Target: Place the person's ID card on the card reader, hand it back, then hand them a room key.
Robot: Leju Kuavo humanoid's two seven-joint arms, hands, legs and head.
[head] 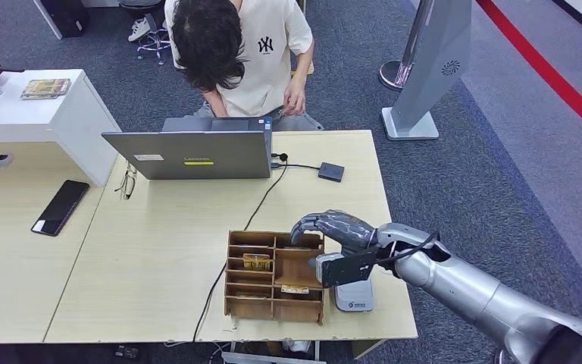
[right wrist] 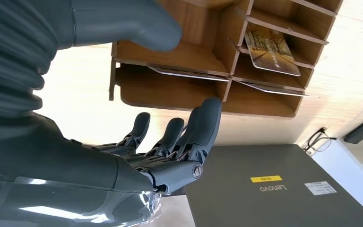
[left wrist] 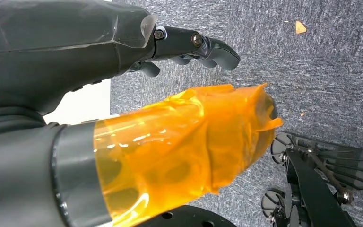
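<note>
Right hand (head: pixel 332 227) hovers over the far right corner of the wooden card organizer (head: pixel 274 274) — fingers apart and gently curled, nothing in them. In the right wrist view the fingers (right wrist: pixel 203 130) spread in front of the organizer's open slots, thumb above the top shelf, no contact visible. A patterned room key card (right wrist: pixel 269 51) lies tilted in one slot, and thin pale cards sit in the slots beside it; whether one is the ID card I can't tell. The card reader (head: pixel 354 296) sits on the table (head: pixel 159 250) just right of the organizer, partly under the wrist. Left hand (left wrist: pixel 189 47) hangs over grey carpet, fingers extended, holding nothing, its thumb wrapped in orange film. Across the table the person (head: pixel 235 53) sits behind a grey laptop (head: pixel 189 155) — a phone (head: pixel 61 206) and glasses (head: pixel 126 183) lie to the left
</note>
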